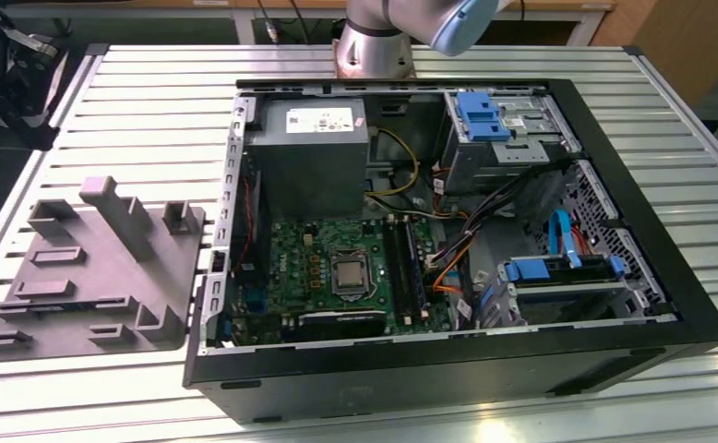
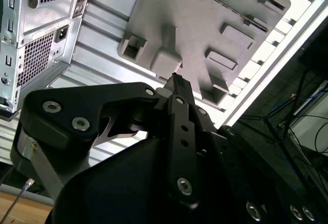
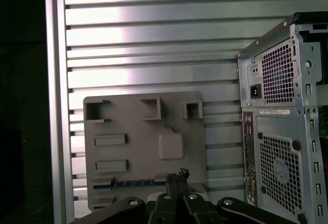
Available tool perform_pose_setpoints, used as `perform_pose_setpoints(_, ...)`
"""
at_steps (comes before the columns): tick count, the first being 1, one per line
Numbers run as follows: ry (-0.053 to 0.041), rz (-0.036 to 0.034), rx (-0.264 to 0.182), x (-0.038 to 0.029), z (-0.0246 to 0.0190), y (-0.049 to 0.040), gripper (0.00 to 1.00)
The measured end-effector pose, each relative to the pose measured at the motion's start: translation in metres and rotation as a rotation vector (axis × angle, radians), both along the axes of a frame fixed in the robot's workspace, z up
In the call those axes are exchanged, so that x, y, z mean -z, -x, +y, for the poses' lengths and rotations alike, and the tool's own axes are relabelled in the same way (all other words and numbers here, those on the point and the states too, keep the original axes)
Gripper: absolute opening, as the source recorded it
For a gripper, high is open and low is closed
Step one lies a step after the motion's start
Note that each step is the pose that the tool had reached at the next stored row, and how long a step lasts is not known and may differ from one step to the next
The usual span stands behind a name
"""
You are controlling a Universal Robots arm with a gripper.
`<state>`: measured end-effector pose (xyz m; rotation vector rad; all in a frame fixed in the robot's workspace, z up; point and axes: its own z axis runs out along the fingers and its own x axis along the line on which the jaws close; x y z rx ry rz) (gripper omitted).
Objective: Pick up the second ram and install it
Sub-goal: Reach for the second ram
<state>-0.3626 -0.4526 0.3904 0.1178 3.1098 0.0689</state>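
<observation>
- Exterior view: the grey tray point(image 1: 101, 277) lies on the slatted table point(image 1: 149, 101), to the exterior view's left of the open computer case point(image 1: 458, 369). The second ram point(image 1: 74, 303) sits in a long slot of the tray. The arm point(image 1: 372, 41) rises behind the case.
- First wrist view: the gripper point(image 3: 177, 175) hangs over the tray point(image 3: 138, 126), tips drawn together and holding nothing. The second ram point(image 3: 136, 183) shows as a dark strip in its slot, apart from the tips.
- Second wrist view: the gripper point(image 2: 174, 79) is narrow and empty over the tray point(image 2: 200, 14). The case's rear point(image 2: 36, 39) stands beside it.
</observation>
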Motion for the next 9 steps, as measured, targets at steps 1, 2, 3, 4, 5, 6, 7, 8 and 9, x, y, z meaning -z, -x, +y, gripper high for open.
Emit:
perform_pose_setpoints(1, 0.0, 0.0, 0.0, 0.0, -0.0001, 0.0005, 0.11)
perform_pose_setpoints(2, -0.0001, 0.0, 0.0, 0.0, -0.0001, 0.0011, 0.11)
perform_pose_setpoints(3, -0.0001, -0.0001, 0.0, 0.0001, -0.0001, 0.0016, 0.11)
perform_pose_setpoints(4, 0.0, 0.0, 0.0, 0.0001, -0.0002, 0.0021, 0.11)
perform_pose_setpoints(5, 0.0, -0.0001, 0.0, 0.0001, -0.0002, 0.0026, 0.11)
perform_pose_setpoints(6, -0.0001, 0.0, 0.0, 0.0001, -0.0003, 0.0032, 0.11)
perform_pose_setpoints(7, 0.0, 0.0001, 0.0, 0.0001, -0.0003, 0.0038, 0.11)
perform_pose_setpoints(8, -0.0001, -0.0001, 0.0, 0.0001, -0.0003, 0.0042, 0.11)
perform_pose_setpoints(9, -0.0001, -0.0001, 0.0, 0.0002, -0.0004, 0.0047, 0.11)
